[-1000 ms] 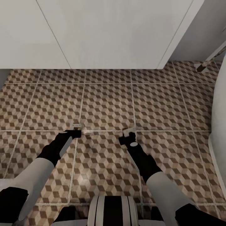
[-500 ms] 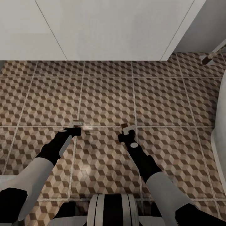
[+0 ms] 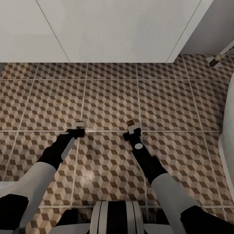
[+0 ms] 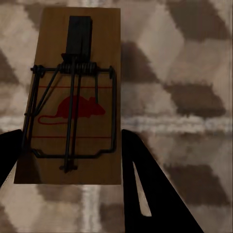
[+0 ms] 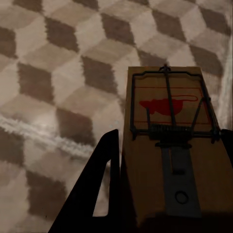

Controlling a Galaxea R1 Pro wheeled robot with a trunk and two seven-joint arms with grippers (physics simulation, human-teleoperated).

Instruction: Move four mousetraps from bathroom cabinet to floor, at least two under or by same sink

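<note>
left gripper (image 3: 80,127), right gripper (image 3: 132,126), both reaching forward, clamped

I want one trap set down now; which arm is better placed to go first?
Roughly even: left gripper and right gripper each hold a mousetrap over the bathroom floor. Either could go first.

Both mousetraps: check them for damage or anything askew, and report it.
Nothing stands out. The mousetrap between the left gripper's fingers and the mousetrap in the right gripper both look intact, wire bars flat, above the bathroom floor.
</note>
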